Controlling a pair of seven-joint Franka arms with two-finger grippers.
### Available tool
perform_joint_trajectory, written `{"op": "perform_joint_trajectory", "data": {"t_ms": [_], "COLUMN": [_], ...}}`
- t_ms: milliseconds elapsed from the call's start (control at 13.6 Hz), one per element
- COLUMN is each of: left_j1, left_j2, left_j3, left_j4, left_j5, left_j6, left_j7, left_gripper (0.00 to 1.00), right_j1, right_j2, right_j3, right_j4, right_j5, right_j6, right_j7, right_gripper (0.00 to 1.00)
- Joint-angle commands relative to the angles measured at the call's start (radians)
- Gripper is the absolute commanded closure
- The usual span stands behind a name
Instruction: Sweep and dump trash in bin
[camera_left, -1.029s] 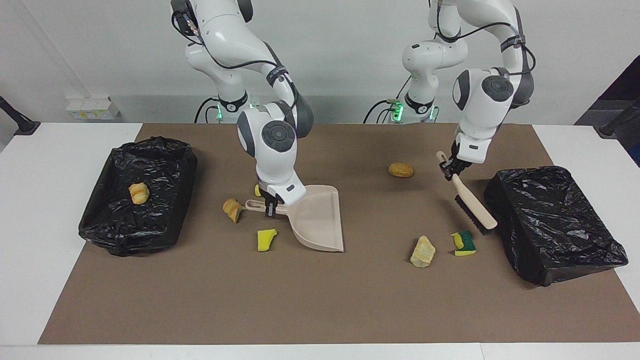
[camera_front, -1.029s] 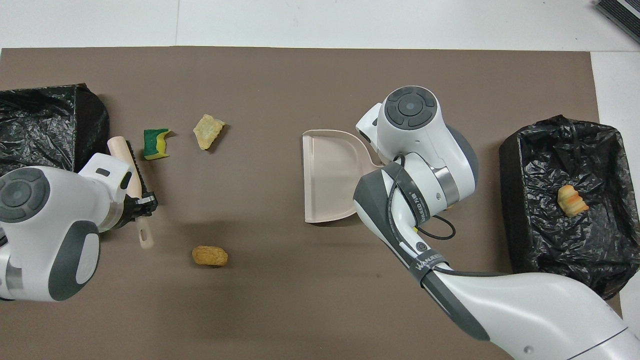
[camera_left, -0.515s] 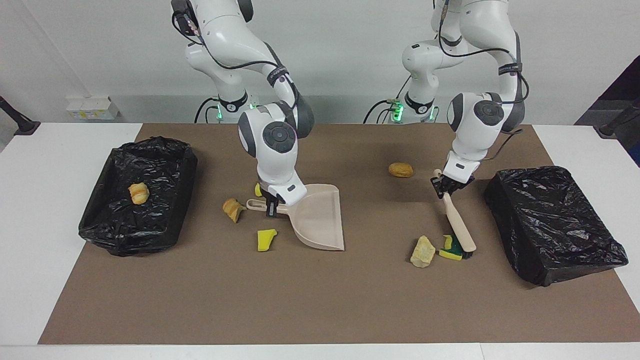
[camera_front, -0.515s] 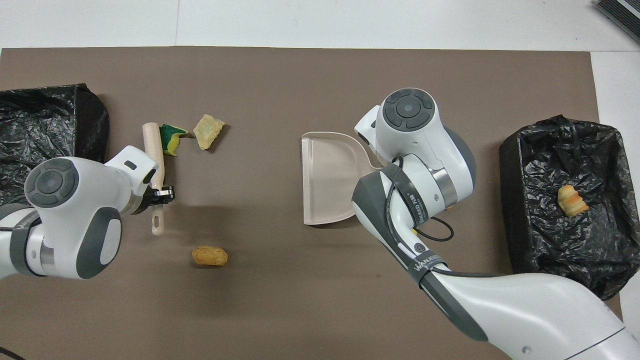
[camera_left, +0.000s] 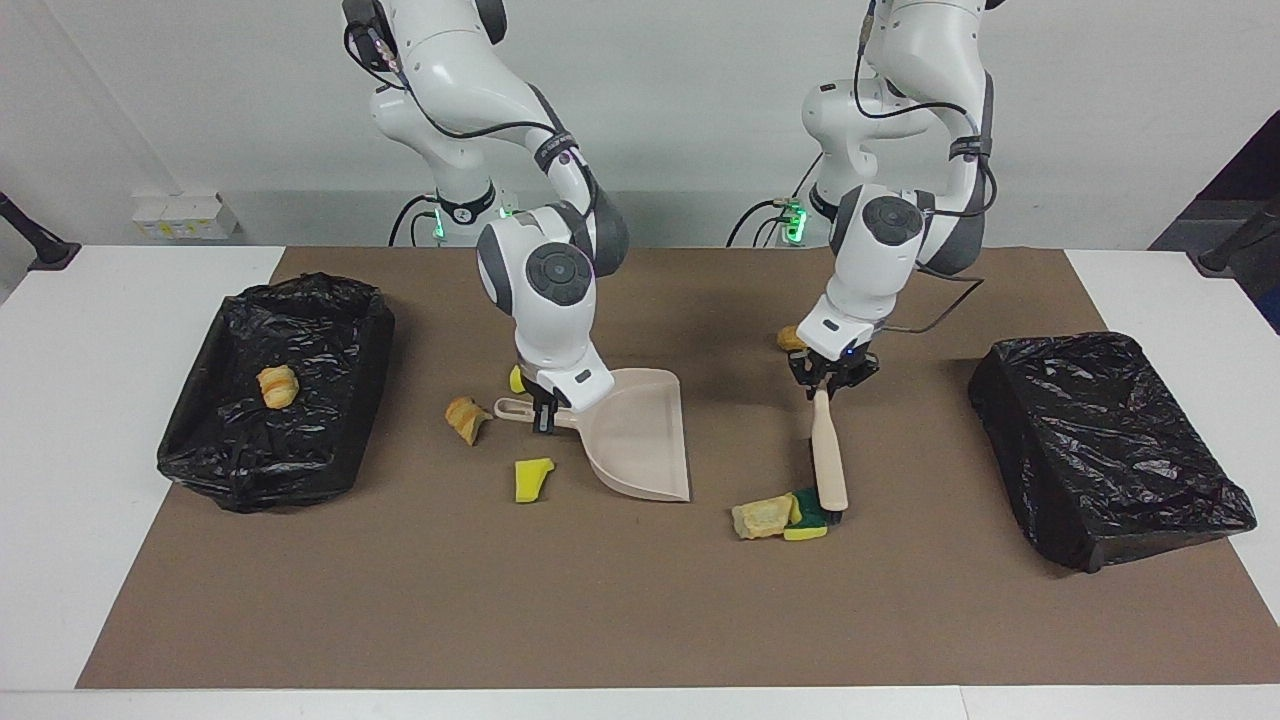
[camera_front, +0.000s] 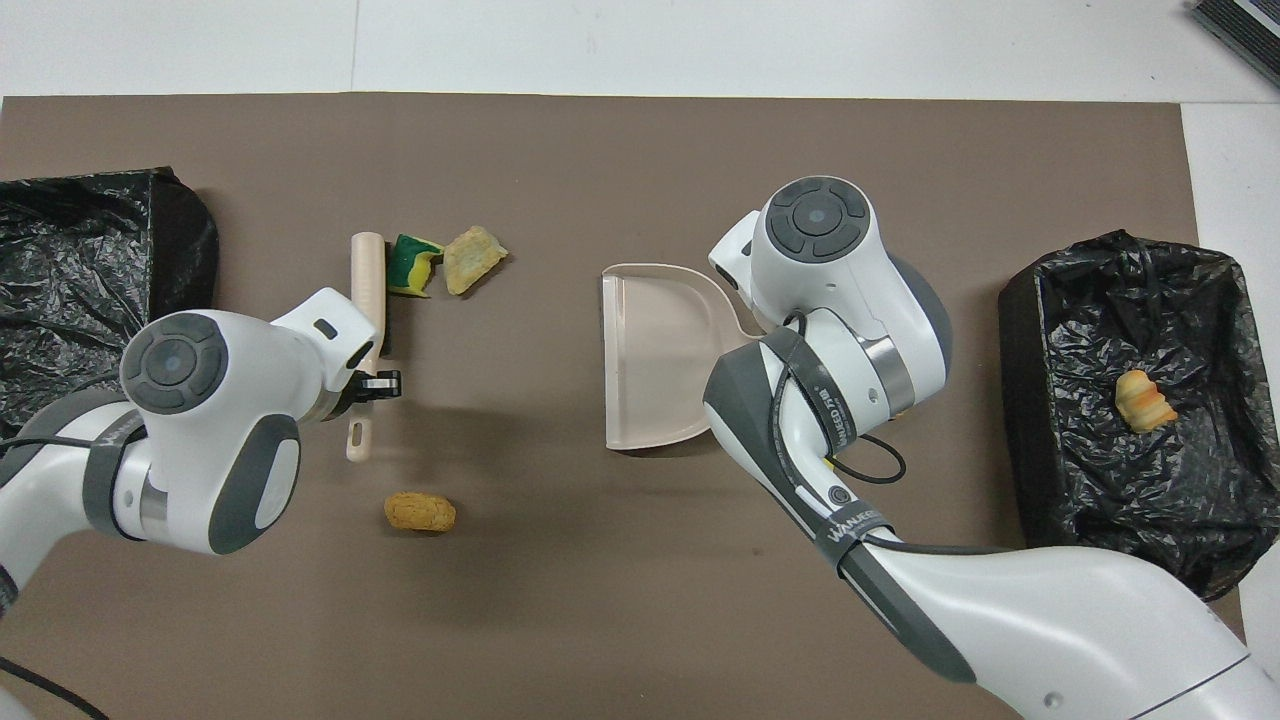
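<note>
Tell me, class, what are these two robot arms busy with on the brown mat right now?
The left gripper holds a brush by its handle, with its head down on the mat against a yellow-green sponge and a tan scrap. The right gripper holds the dustpan by its handle, resting on the mat with its mouth facing that pile. Other scraps lie loose nearby, and one orange piece is already in the black-lined bin at the right arm's end.

Beige dustpan (camera_left: 640, 435) and brush (camera_left: 828, 462), black-lined bins (camera_left: 275, 390), green-and-yellow sponge (camera_left: 808, 510), all on a brown mat (camera_left: 640, 610).
</note>
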Motion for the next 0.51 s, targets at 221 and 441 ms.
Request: {"op": "perform_joint_trajectory", "data": {"t_ms": [221, 441], "left_j1": [-0.127, -0.104], "left_j2": [0.001, 0.004], "left_j3": [0.012, 0.020], "left_j4": [0.070, 0.181], "left_j5": [-0.023, -0.020], "left_j6": [-0.139, -0.342], "left_j7": [0.019, 0.135], "left_gripper": [1.00, 1.00], "right_j1": [-0.007, -0.007], "right_j2": [-0.027, -0.034], "right_j3": [0.009, 0.009], "right_j4": [-0.039, -0.053], "right_j5": [0.015, 0.009], "right_j6": [0.022, 0.028], "right_j7": [0.027, 0.030], "right_gripper": [1.00, 1.00]}}
